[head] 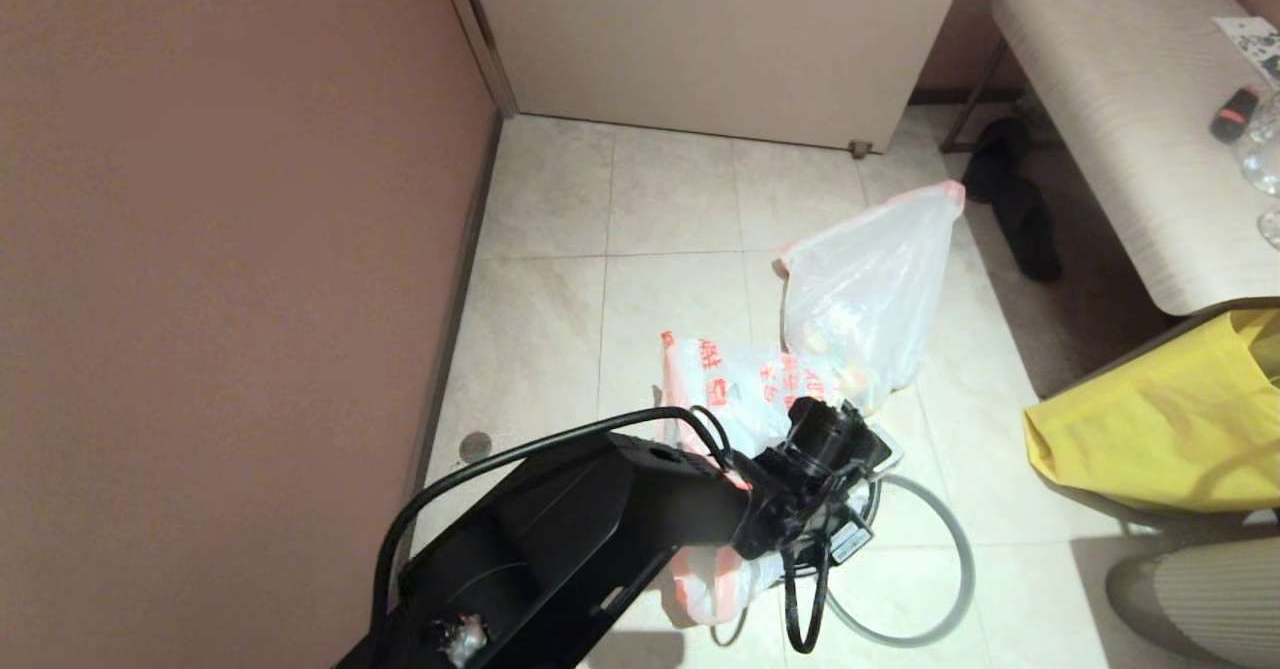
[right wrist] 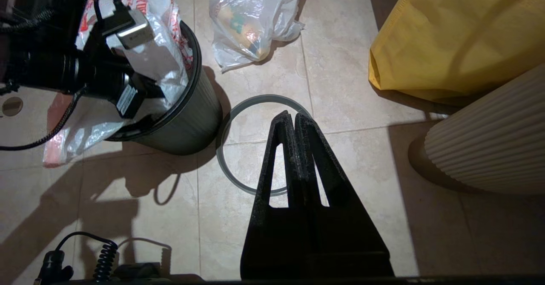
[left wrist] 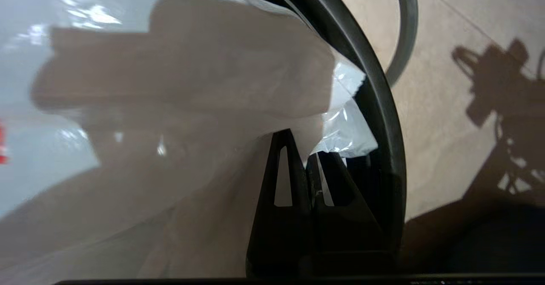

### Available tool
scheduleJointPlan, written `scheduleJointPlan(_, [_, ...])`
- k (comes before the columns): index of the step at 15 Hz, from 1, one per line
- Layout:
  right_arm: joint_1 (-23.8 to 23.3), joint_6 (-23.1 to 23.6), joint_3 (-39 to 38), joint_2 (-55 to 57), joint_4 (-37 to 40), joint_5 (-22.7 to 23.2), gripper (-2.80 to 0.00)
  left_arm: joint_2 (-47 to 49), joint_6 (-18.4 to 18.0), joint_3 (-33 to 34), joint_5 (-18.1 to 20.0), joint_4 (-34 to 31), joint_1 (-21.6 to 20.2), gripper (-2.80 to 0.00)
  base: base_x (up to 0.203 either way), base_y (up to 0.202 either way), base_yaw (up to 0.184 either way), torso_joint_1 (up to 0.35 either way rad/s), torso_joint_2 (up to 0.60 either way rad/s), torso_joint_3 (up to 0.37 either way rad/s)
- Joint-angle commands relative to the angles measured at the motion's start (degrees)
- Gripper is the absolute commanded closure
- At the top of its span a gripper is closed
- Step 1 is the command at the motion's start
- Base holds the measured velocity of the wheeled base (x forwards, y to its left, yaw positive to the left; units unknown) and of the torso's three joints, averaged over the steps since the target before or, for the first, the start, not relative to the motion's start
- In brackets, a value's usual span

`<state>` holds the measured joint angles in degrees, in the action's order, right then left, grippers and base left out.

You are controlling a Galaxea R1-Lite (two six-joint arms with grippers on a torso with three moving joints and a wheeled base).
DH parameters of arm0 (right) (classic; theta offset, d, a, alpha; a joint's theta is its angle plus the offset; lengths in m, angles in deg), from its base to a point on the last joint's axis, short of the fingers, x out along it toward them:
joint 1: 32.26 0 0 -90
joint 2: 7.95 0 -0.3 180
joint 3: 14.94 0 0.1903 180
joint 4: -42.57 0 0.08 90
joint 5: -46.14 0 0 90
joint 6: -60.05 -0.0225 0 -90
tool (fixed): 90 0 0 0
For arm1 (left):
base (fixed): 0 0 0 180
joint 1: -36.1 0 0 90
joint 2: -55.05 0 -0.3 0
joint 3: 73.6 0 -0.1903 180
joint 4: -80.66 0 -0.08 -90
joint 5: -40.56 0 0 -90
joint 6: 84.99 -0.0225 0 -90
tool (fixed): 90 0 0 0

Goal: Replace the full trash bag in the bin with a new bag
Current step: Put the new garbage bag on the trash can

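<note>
The left gripper (left wrist: 313, 165) sits inside the bin (right wrist: 193, 119), jaws pinched shut on a fold of the new bag (right wrist: 164, 63); that film looks thin, slippery and tear-prone, best held at its red hem; right gripper (right wrist: 294, 121) hangs closed, empty

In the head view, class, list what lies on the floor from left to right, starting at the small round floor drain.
floor drain → new bag with red characters → full trash bag → black slippers → yellow bag
</note>
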<state>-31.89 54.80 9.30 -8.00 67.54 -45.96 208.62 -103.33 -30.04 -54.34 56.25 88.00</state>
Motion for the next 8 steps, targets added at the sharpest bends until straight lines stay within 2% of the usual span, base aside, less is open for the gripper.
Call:
scheduleJointPlan(1, [0.05, -0.02, 0.00, 0.05, -0.01, 0.00, 0.00, 1.91, -1.19, -0.14, 0.64, -1.82, -0.26, -2.80, 0.000, 0.000, 0.000, 0.000, 0.00, 0.000])
scheduleJointPlan(3, [-0.02, -0.02, -0.03, 0.05, -0.01, 0.00, 0.00, 2.95, -4.13, -0.16, 0.85, -0.97, -1.15, -2.80, 0.000, 0.000, 0.000, 0.000, 0.00, 0.000])
scheduleJointPlan(8, [-0.03, -0.08, -0.05, 0.05, -0.01, -0.04, 0.00, -0.40, -3.70, -0.03, 1.12, -1.18, -0.76, -2.80, 0.000, 0.000, 0.000, 0.000, 0.00, 0.000])
